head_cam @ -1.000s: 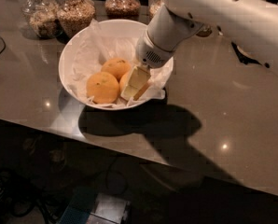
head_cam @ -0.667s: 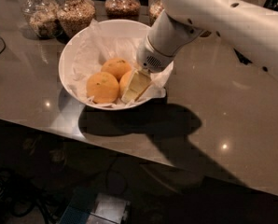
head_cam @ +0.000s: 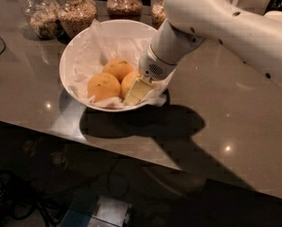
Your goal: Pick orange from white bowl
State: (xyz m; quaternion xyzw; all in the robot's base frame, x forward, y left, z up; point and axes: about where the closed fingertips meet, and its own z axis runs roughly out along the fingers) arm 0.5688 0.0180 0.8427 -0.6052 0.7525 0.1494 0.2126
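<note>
Cream-coloured and blunt, the tool (head_cam: 137,91) sits low inside the white bowl (head_cam: 65,63) at its right side. It is pressed against the orange (head_cam: 127,81), which lies in the bowl's right part on crumpled white paper (head_cam: 91,48). Whether the tool is clenched or released cannot be told. Two more fruits share the bowl: a deeper-coloured orange (head_cam: 103,86) at its front left, touching the first, and a green-marked orange (head_cam: 118,68) toward its back. A white arm (head_cam: 216,22) slants up and away from the bowl's right rim. The bowl stands on a grey worktop (head_cam: 226,112), with glass jars (head_cam: 77,15) just behind it.
</note>
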